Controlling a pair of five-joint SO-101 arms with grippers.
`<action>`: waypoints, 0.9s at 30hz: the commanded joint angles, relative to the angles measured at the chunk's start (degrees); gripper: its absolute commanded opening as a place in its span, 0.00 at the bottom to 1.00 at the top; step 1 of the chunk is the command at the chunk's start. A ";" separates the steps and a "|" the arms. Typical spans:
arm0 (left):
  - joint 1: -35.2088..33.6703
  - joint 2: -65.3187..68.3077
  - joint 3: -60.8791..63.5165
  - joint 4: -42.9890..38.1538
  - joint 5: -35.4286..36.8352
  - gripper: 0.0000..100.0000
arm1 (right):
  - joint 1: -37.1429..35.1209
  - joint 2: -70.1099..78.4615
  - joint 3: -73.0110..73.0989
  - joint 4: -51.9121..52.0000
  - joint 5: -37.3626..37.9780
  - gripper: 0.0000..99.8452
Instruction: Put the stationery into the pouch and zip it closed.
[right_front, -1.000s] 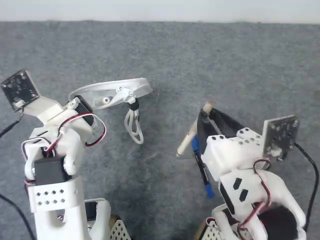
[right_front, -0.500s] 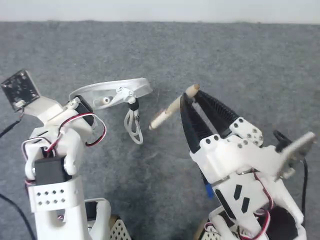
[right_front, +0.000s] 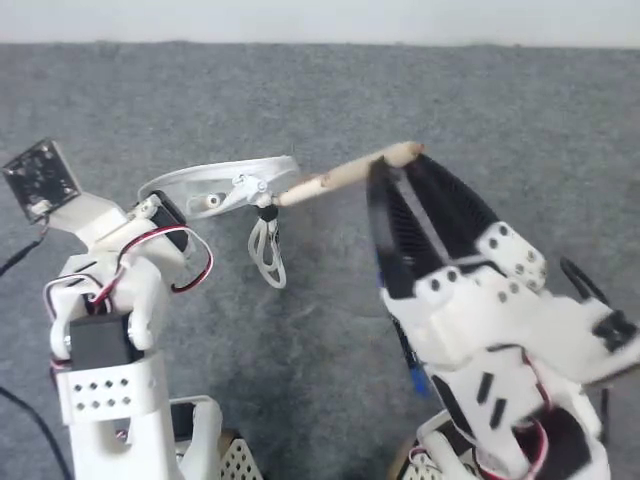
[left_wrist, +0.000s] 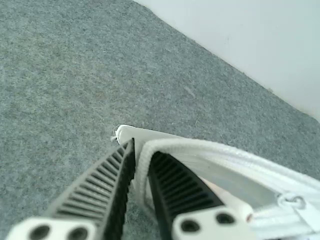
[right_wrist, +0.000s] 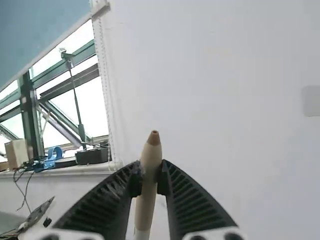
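The white pouch (right_front: 225, 180) is held up off the grey mat, and my left gripper (left_wrist: 141, 162) is shut on its rim. The pouch's open edge (left_wrist: 225, 152) runs away from the jaws, with a zip pull (left_wrist: 295, 202) near its far end. A white cord loop (right_front: 266, 252) hangs below it. My right gripper (right_front: 385, 172) is raised and shut on a beige pen (right_front: 340, 176). The pen lies nearly level, with its far end just beside the pouch's right end. It stands between the jaws (right_wrist: 148, 172). A blue pen (right_front: 412, 376) lies on the mat, partly under the right arm.
The grey mat (right_front: 330, 90) reaches to a white wall at the back. Both arm bases stand at the front edge. A camera board (right_front: 40, 180) sticks out left of the left arm.
My right arm has risen and swung left with the beige pen, turning it from steep to nearly level; its end now reaches the pouch. The left arm and pouch stayed still.
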 joint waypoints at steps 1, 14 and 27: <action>-0.09 0.35 -0.13 -1.85 0.70 0.01 | -5.76 6.46 -3.08 -5.14 7.03 0.01; -0.35 0.35 -0.04 -1.85 0.70 0.01 | -12.79 20.53 -2.99 -14.90 19.96 0.01; -0.35 0.35 -0.04 -1.85 0.70 0.01 | -12.79 28.26 -0.26 -16.84 27.16 0.01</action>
